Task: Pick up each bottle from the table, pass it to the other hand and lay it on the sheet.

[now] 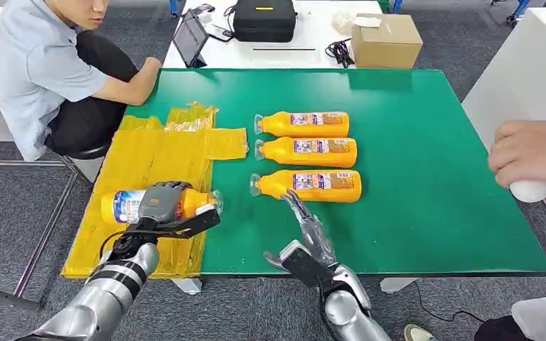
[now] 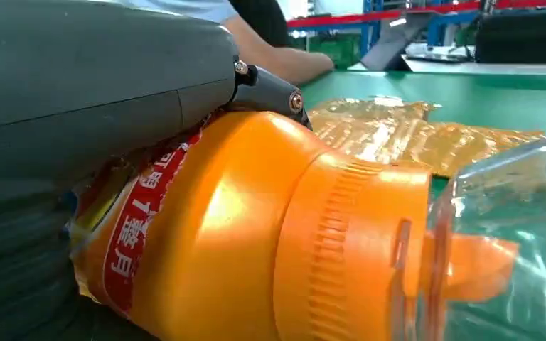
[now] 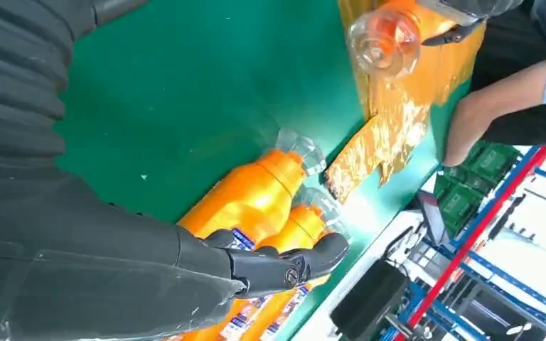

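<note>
I count four orange bottles: my left hand (image 1: 162, 204) grips one (image 1: 124, 206) over the yellow sheet (image 1: 149, 156); three (image 1: 306, 155) lie beside the sheet on the bench (image 1: 426, 177). Right hand (image 1: 311, 231) open, holding nothing. Label writing unreadable.

Head view: we look forward and down from high on the body over the green table (image 1: 426, 177).
Left wrist view: we sit very close behind the left hand (image 2: 78, 106), low and nearly level with the table.
Right wrist view: turned on its side (a wider look).
Shared: all three catch the yellow sheet (image 1: 149, 156) and the held bottle (image 1: 124, 206).
</note>
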Action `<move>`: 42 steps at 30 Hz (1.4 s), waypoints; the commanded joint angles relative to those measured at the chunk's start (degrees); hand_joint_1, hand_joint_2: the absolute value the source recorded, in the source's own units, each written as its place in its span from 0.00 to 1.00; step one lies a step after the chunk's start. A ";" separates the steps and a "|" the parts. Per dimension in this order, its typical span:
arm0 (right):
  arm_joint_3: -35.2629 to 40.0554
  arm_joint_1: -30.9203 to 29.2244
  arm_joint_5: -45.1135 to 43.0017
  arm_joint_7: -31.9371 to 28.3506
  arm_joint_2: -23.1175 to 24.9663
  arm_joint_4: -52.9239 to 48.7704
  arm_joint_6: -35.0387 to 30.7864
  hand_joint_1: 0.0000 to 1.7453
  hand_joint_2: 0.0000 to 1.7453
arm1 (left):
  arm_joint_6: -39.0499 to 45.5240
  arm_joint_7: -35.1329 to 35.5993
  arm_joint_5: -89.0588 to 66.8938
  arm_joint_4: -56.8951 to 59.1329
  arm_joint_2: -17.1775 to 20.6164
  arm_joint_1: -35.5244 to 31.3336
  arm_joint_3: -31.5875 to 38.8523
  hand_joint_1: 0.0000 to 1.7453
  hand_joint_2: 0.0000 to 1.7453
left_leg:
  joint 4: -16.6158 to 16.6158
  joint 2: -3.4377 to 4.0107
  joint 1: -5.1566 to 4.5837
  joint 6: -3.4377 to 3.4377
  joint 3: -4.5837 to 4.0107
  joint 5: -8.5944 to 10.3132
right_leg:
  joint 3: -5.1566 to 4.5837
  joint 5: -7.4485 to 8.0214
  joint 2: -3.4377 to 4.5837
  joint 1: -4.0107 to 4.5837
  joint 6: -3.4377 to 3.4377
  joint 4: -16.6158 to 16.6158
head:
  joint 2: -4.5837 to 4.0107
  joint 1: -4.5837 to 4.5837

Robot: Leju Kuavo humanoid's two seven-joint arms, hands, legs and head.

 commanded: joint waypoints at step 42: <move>-3.88 -2.60 0.78 -0.97 0.77 5.82 0.77 0.00 1.00 | -25.63 6.19 3.07 12.84 1.45 -3.73 -12.07 0.00 1.00 | -0.16 0.40 0.09 -0.15 0.85 -0.07 | 0.83 0.07 0.36 0.10 -0.19 -0.16 | 0.00 0.00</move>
